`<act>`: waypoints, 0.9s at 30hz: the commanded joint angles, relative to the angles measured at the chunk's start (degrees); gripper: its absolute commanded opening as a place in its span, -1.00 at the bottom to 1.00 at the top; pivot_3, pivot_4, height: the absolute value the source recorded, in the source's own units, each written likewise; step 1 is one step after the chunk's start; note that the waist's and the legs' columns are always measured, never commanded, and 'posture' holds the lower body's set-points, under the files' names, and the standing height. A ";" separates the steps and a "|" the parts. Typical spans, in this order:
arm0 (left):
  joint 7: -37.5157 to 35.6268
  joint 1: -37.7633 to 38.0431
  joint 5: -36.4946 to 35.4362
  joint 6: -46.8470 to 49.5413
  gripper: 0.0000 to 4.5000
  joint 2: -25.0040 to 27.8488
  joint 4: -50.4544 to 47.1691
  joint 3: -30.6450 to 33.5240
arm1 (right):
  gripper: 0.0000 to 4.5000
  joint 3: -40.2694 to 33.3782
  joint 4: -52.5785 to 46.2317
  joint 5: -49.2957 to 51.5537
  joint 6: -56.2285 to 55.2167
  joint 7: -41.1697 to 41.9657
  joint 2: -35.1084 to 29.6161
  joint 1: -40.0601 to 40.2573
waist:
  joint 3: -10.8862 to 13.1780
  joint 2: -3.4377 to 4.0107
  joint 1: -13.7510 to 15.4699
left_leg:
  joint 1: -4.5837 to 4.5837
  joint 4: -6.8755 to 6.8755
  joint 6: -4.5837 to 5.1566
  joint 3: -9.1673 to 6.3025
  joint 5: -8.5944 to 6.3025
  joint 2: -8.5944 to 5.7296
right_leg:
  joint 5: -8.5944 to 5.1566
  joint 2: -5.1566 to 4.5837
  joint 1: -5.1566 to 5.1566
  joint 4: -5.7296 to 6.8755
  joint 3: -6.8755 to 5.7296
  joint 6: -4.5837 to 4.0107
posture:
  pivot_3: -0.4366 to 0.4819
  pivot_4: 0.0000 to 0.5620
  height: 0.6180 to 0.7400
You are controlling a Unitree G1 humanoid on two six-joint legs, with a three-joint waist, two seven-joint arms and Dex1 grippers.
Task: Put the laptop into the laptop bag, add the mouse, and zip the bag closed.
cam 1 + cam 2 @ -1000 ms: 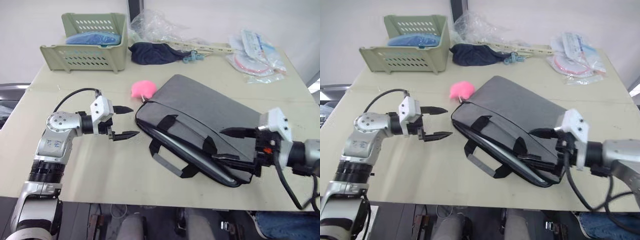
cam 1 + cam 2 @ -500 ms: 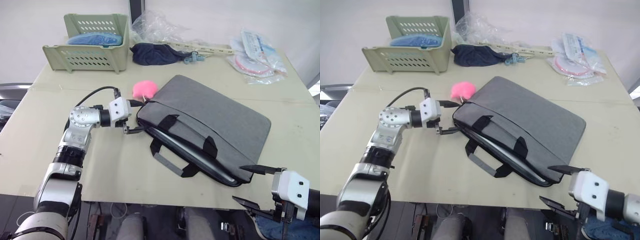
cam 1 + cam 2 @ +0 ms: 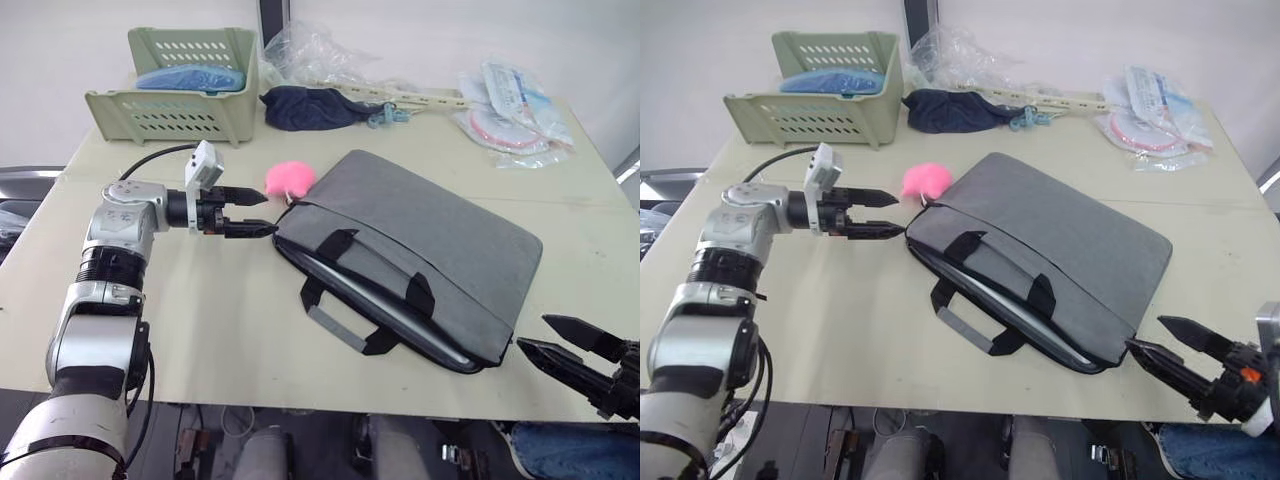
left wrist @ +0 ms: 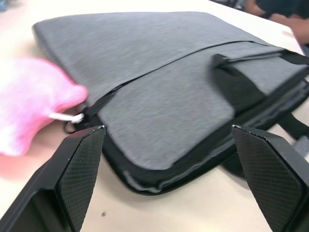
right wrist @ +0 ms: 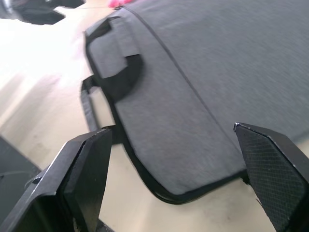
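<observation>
Pincers (image 3: 262, 213) (image 3: 1160, 341) both agape, flanking laptop bag (image 3: 420, 250).

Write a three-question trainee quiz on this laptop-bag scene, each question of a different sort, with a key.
1. True or false: the left gripper is shut on the laptop bag.
2. What lies by the bag's corner nearest that gripper? A) pink fluffy lump B) white mouse C) scissors
3. Fill in: the right gripper sits open at the table's ____ edge.

Key: 1 false; it is open, beside the corner. 2 A. 3 near.
</observation>
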 commanded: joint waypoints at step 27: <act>9.57 -6.58 9.41 -6.84 -0.60 -8.60 15.08 -0.51 | -0.32 14.16 4.80 3.79 2.06 -16.27 9.35 -7.71 | -0.07 -0.11 0.03 | -0.01 0.09 0.06 0.24 -0.02 -0.06 | 0.02 -0.02 -0.03 0.12 0.28 0.03 | -0.05 -0.47 1.00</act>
